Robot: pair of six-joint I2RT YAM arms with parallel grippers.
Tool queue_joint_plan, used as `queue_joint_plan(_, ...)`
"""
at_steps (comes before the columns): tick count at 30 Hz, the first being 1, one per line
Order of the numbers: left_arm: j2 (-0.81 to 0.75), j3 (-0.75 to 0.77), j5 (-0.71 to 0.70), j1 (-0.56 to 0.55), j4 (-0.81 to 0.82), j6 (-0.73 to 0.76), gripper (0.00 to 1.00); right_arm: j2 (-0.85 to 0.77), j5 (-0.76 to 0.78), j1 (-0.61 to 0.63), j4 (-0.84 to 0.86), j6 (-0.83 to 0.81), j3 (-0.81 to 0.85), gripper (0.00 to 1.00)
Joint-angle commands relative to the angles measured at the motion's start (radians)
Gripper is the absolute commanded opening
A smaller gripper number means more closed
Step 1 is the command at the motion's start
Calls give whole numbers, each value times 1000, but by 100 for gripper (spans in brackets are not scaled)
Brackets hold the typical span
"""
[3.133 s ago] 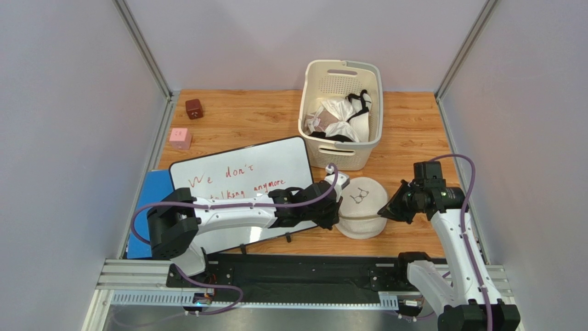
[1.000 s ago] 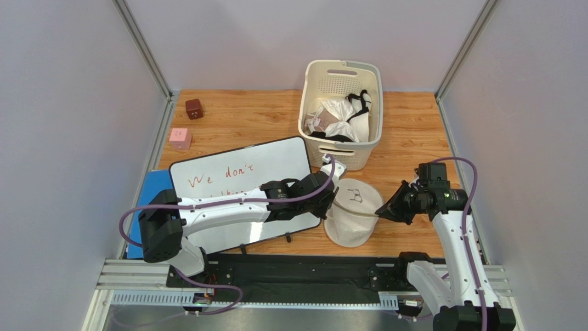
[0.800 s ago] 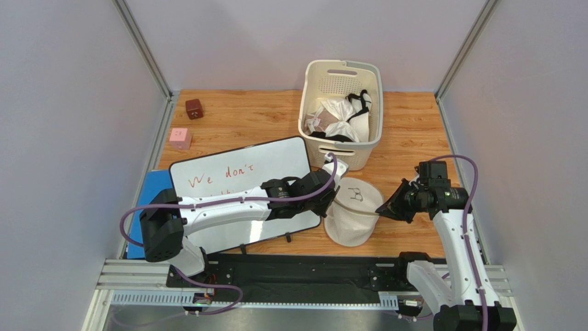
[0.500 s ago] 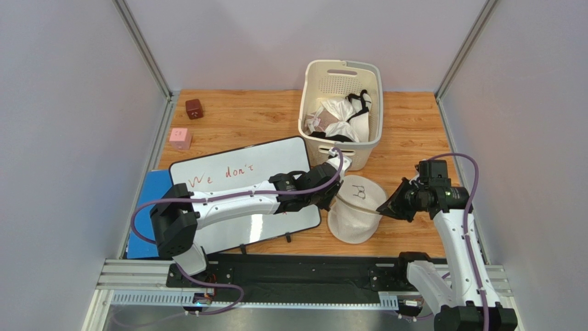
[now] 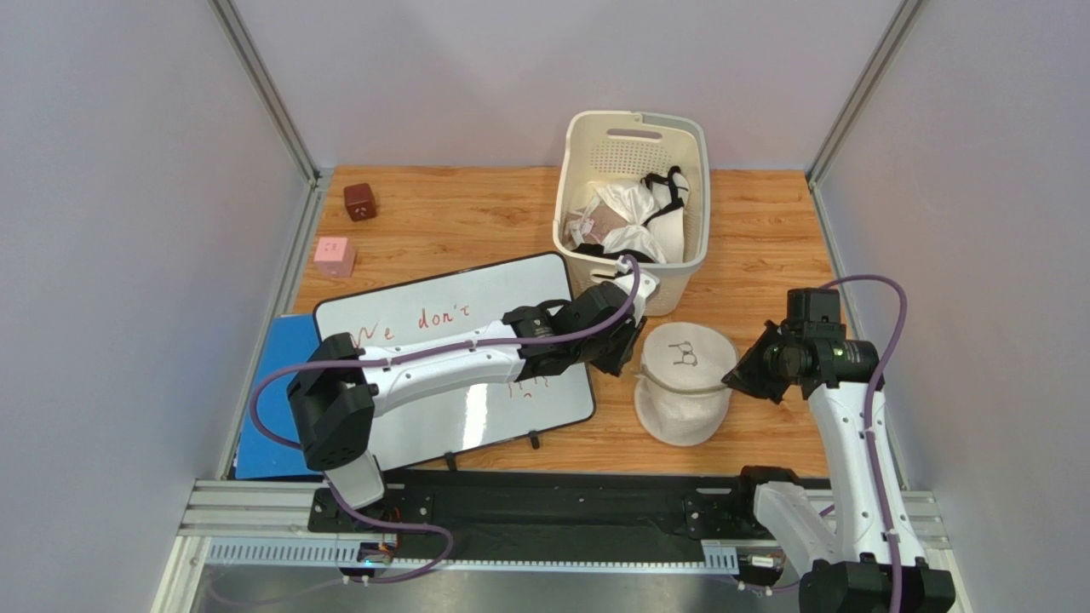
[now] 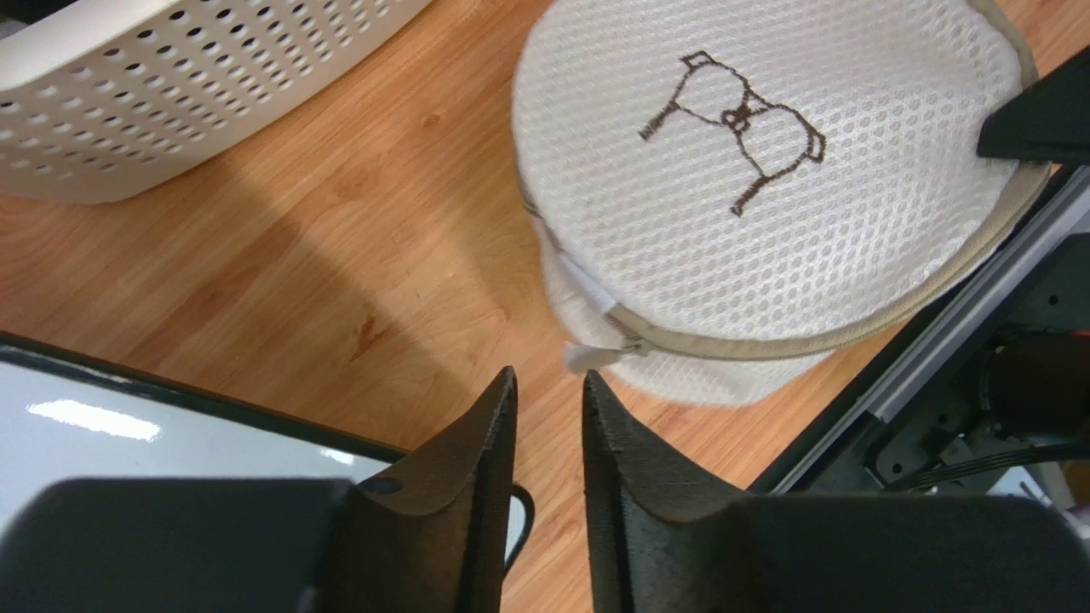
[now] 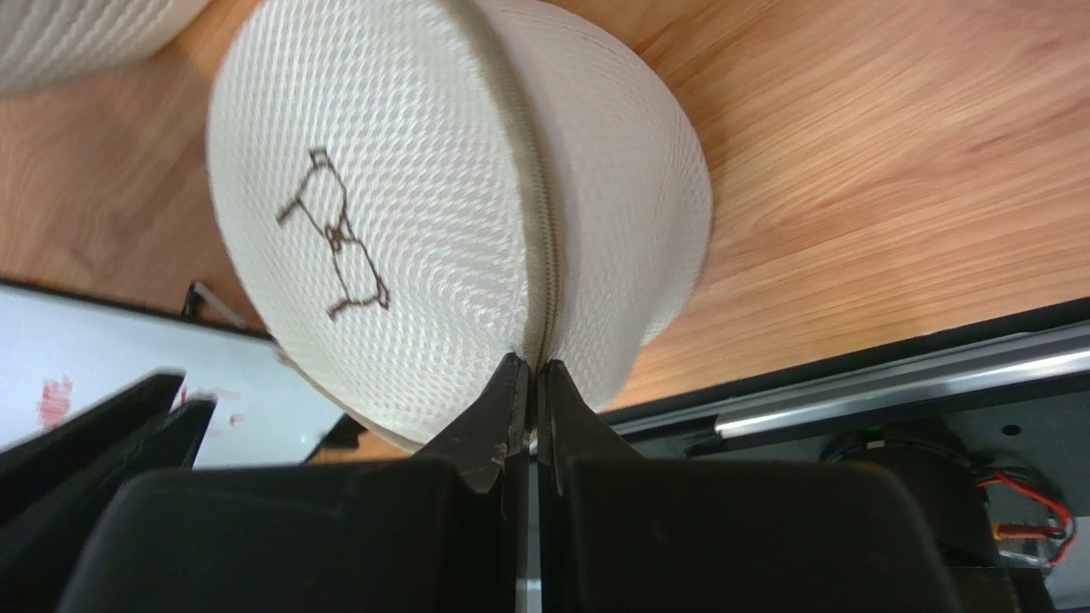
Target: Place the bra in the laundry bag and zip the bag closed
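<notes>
Whiteboard lies far left on the worktop, under the left arm

Left gripper: jaws a narrow gap apart, nothing in them, over bare wood just left of the bag and not touching it. Half a second back they sat against the bag's left edge; now they are off it and nearer the basket

Bag: between the two grippers, in front of the basket, stitched emblem up. It sits further right than three seconds ago and less tipped than a second ago. Bra: not seen anywhere outside; judged to be inside, though the mesh hides it

Handling, as a guess: light, soft mesh, domes that dent and spring back, likely to slide on the wood if tugged from one side only. The zip rim is the firmest hold; the white tab at its left end is the spot for pulling. Whether the last stretch there is zipped, cannot tell

Right gripper: jaws pressed together on the rim, pinching the bag's right side; that arm is drawn further right than before
</notes>
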Motion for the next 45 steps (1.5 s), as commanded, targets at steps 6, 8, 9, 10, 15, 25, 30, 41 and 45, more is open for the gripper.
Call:
queue_joint_plan(6, -262, -125, 152, 22, 73, -128, 51, 23, 330, -75, 117, 100, 83, 0)
queue_joint_plan(8, -307, -195, 207, 22, 104, -157, 52, 23, 359, -77, 128, 109, 99, 2)
queue_joint_plan(9, -348, -218, 219, 22, 139, -192, 52, 26, 365, -77, 137, 101, 124, 7)
queue_joint_plan(10, -368, -244, 239, 22, 155, -206, 52, 34, 374, -77, 141, 95, 141, 10)
queue_joint_plan(15, -470, -360, 261, 19, 179, -266, 53, 86, 370, -42, 115, 41, 230, 100)
queue_joint_plan(25, -661, -514, 224, 8, 192, -317, 53, -31, 344, 309, 85, 58, 264, 100)
queue_joint_plan(30, -793, -617, 189, -6, 238, -352, 53, -6, 420, 677, 84, 126, 245, 100)
queue_joint_plan(41, -1230, -942, 143, -82, 334, -401, 54, -188, 416, 1106, 373, 187, -86, 100)
queue_joint_plan(45, -1381, -1089, 212, -107, 409, -407, 54, -456, 382, 1106, 539, 211, -276, 100)
